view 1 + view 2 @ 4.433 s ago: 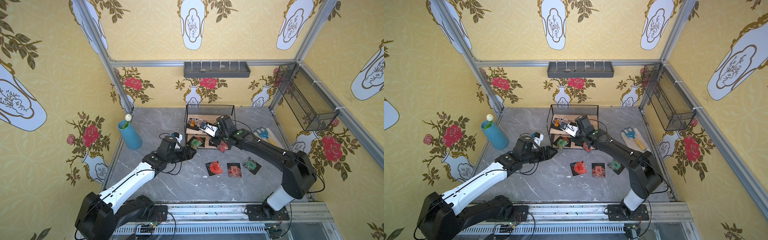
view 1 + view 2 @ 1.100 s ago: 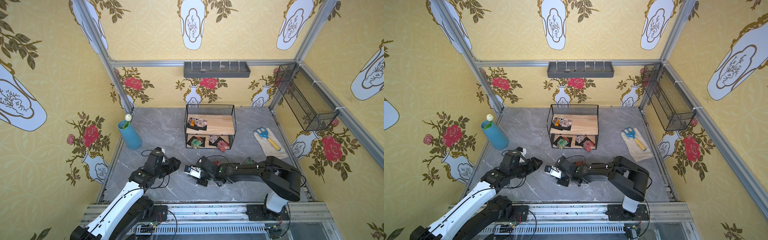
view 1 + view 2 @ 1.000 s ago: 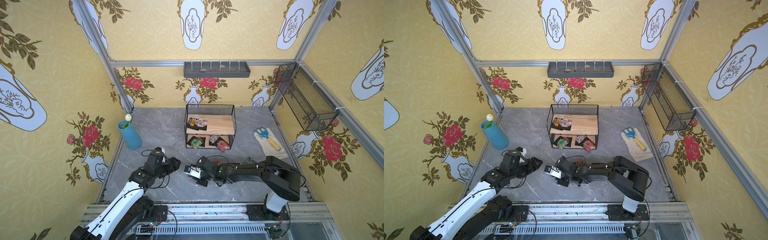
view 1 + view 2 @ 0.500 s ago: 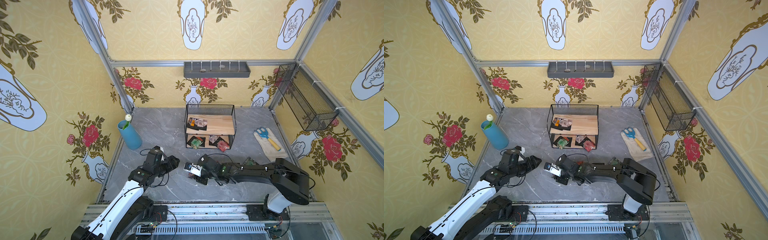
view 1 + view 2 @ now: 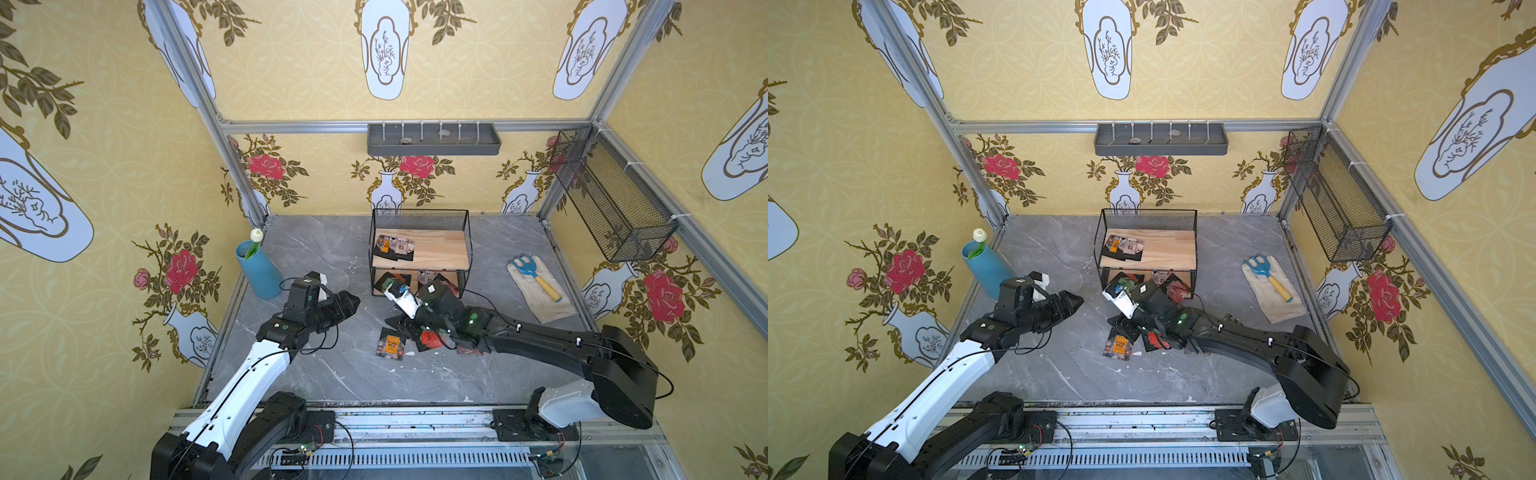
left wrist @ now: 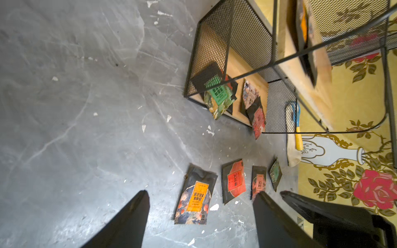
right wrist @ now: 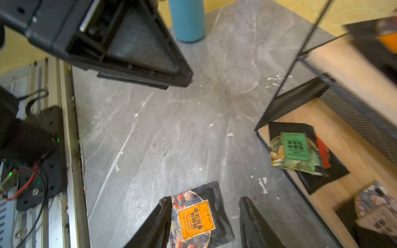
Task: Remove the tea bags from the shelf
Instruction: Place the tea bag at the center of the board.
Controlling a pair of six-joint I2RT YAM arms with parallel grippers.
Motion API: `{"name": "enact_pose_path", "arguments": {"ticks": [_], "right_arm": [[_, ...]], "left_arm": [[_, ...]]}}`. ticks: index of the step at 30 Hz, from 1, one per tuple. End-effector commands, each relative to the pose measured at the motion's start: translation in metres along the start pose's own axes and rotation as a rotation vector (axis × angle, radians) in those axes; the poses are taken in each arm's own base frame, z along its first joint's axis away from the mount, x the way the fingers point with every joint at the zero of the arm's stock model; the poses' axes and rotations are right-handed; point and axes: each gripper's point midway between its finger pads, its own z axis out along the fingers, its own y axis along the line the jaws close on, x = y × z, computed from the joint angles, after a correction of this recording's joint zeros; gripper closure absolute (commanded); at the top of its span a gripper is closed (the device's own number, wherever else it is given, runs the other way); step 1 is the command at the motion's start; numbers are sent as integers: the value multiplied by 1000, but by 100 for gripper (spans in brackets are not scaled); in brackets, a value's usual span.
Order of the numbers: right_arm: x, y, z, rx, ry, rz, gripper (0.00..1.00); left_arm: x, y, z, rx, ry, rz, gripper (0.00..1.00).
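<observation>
The shelf (image 5: 419, 253) (image 5: 1148, 249) stands at the back middle of the table. Tea bags lie on its upper board (image 5: 392, 247) and on its lower board (image 6: 219, 94) (image 7: 294, 148). An orange tea bag (image 5: 390, 343) (image 5: 1118, 347) (image 7: 196, 219) lies flat on the table with a red one (image 5: 430, 338) (image 6: 235, 180) beside it. Two more tea bags (image 6: 258, 182) continue the row. My right gripper (image 5: 399, 323) (image 7: 205, 199) hovers open over the orange bag, holding nothing. My left gripper (image 5: 349, 301) (image 6: 202, 191) is open and empty, left of the shelf.
A blue vase (image 5: 257, 270) stands at the left wall. A glove with a blue hand rake (image 5: 540, 286) lies at the right. A wire basket (image 5: 611, 195) hangs on the right wall, and a grey tray (image 5: 432, 139) on the back wall.
My right gripper has opened, left the orange tea bag on the table and drawn back toward the shelf. The left gripper has crept a little toward the shelf.
</observation>
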Motion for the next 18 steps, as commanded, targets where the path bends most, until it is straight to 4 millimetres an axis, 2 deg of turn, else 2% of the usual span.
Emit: {"name": "enact_pose_path", "arguments": {"ticks": [1, 9, 18], "right_arm": [[-20, -6, -16, -34, -63, 160, 44], [-50, -29, -52, -71, -159, 344, 42], [-65, -34, -68, -80, -205, 398, 42]], "left_arm": [[-16, -19, 1, 89, -8, 44, 16], [-52, -36, 12, 178, -15, 32, 18], [-93, -47, 26, 259, -27, 18, 23]]}}
